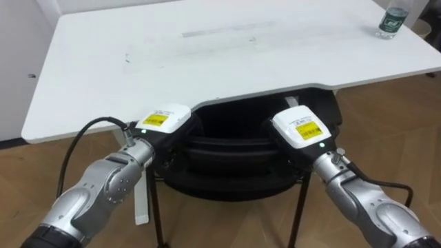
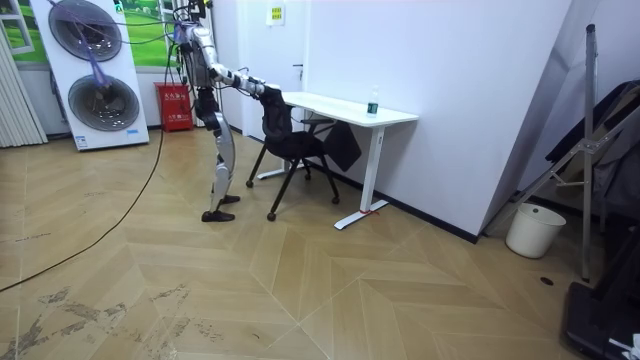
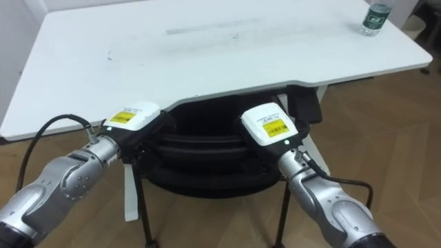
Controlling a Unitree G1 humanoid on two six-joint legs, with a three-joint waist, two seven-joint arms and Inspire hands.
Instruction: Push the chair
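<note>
The left hand (image 1: 162, 122) and right hand (image 1: 303, 131) rest on the back of the black office chair (image 1: 227, 165), grip impossible to tell, and with the chair partly under the white rectangular desk's (image 1: 207, 62) near edge the push looks nearly done, needing one short, even shove.

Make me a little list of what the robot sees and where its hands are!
desk: white
chair: black, seat under the desk's near edge
left robot hand: on the chair's back, left side
right robot hand: on the chair's back, right side
bottle: upright, desk's far right corner
robot: stands behind the chair
</note>
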